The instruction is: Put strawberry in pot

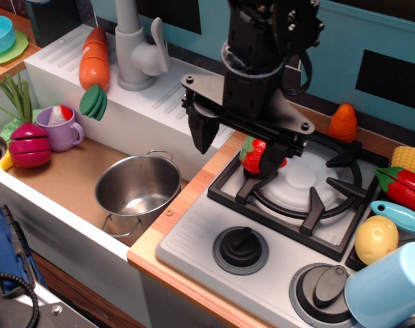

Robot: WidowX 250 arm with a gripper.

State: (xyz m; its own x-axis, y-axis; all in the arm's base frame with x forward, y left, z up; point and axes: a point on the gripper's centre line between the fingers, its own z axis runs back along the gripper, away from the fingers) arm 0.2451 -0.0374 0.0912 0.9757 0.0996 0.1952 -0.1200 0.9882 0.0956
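The strawberry (252, 154), glossy red with a green cap, is at the back left corner of the black stove grate (310, 205). My black gripper (236, 161) hangs over that corner with its jaws spread. The right finger (271, 161) is against the strawberry. The left finger (203, 134) is well apart from it, over the counter edge. The strawberry rests on the grate. The shiny steel pot (125, 179) stands empty in the sink, below and to the left of the gripper.
A purple mug (60, 127) and a magenta sliced vegetable (29, 145) sit at the sink's left. A carrot (94, 63) and faucet (135, 48) stand behind. Corn (409, 160), red pepper (407, 184), lemon (376, 239) and a light blue cup (388, 287) crowd the stove's right.
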